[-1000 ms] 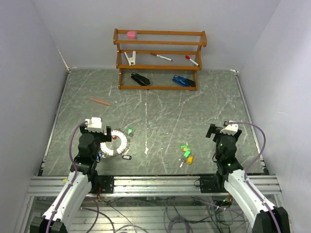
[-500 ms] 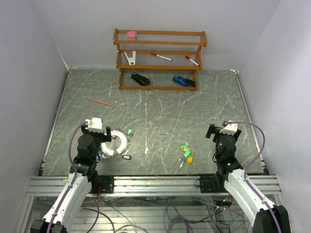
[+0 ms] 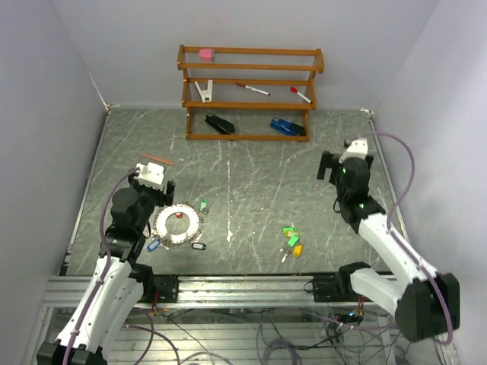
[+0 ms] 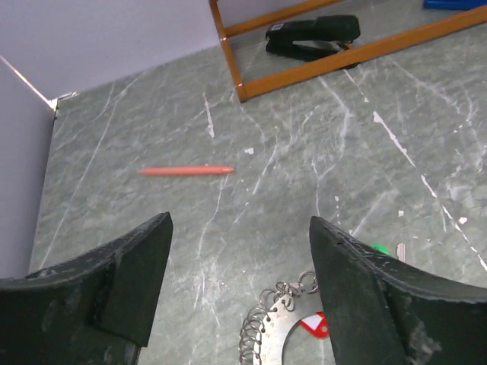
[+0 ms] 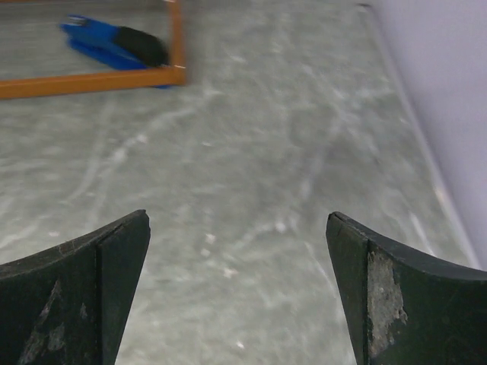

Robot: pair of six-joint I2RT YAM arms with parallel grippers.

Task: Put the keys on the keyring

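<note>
Your left arm is folded at the elbow. Its claw [image 4: 240,228] is spread and empty over the far edge of the keyring [image 3: 177,223]. Your right arm reaches far-right, with its claw [image 5: 236,220] wide apart and empty. The loose keys [image 3: 292,239] lie on the worktop [image 3: 251,175], well apart from both claws.

Noted white shells on the long links and black joint housings on left arm [image 3: 114,285] and right arm [image 3: 392,251]. Logged a white camera block [image 3: 150,174] at 12 o'clock of each black wrist. Traced a mauve cable [image 3: 106,220] looping along each arm. Recorded matte black, wedge-shaped fingers [image 4: 125,277] on left gripper [image 4: 240,255]. Found the same on right gripper [image 5: 236,255], with pale scuffing on the inner faces.
</note>
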